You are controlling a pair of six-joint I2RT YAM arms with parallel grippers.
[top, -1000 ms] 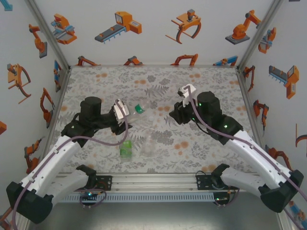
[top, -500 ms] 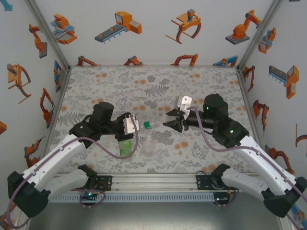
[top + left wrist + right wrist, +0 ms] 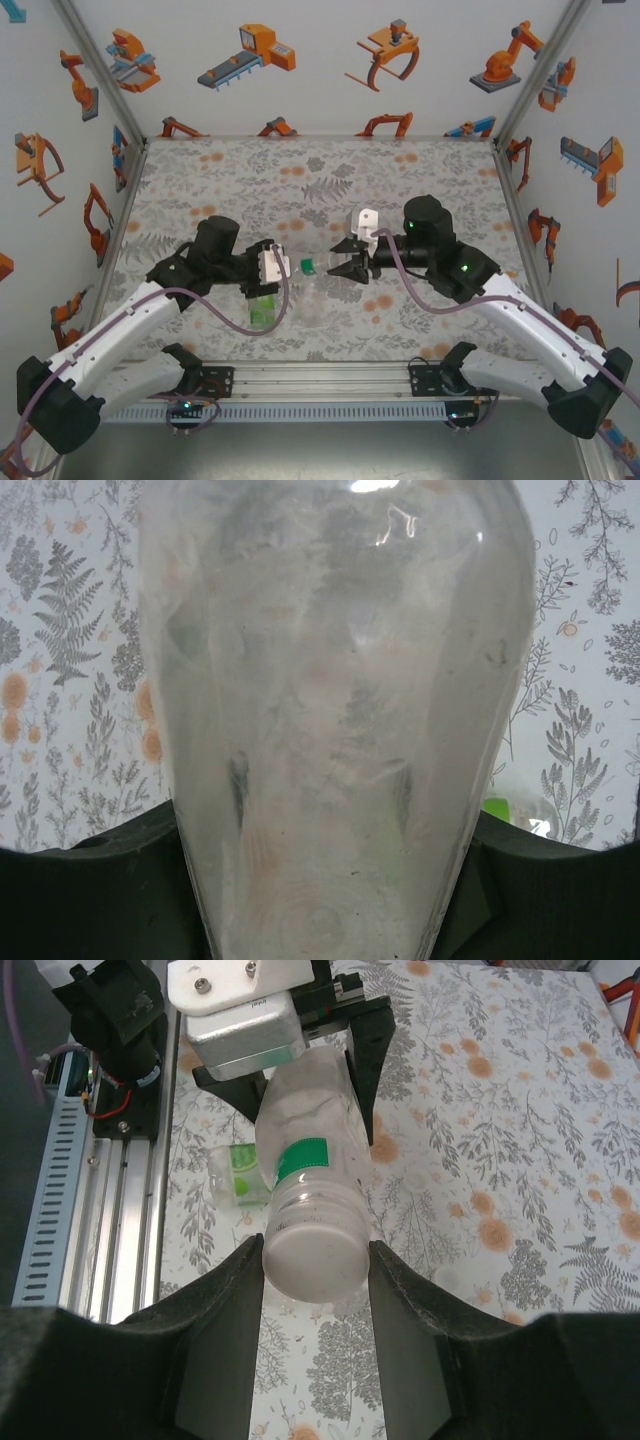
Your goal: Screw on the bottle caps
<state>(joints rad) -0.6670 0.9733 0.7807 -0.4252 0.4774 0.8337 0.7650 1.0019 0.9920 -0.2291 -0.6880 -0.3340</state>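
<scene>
Looking down from above, you see your left gripper [image 3: 282, 266] clamped on the body of the clear bottle with the green neck band [image 3: 305, 1145], holding it lying sideways above the printed mat [image 3: 250, 180] with its neck pointing at the other arm; through the left wrist camera the bottle's pale wall sits right against the lens, the dark fingers [image 3: 90, 890] on either side of it; your right gripper [image 3: 315, 1260] meets it head-on, jaws narrowed onto the white cap [image 3: 310, 1252] that sits on the neck, a finger pressing each side; the short green-tinted bottle [image 3: 263, 311] rests on the mat just below the left gripper; a clear bottle [image 3: 312, 303] lies beside it, hard to make out.
</scene>
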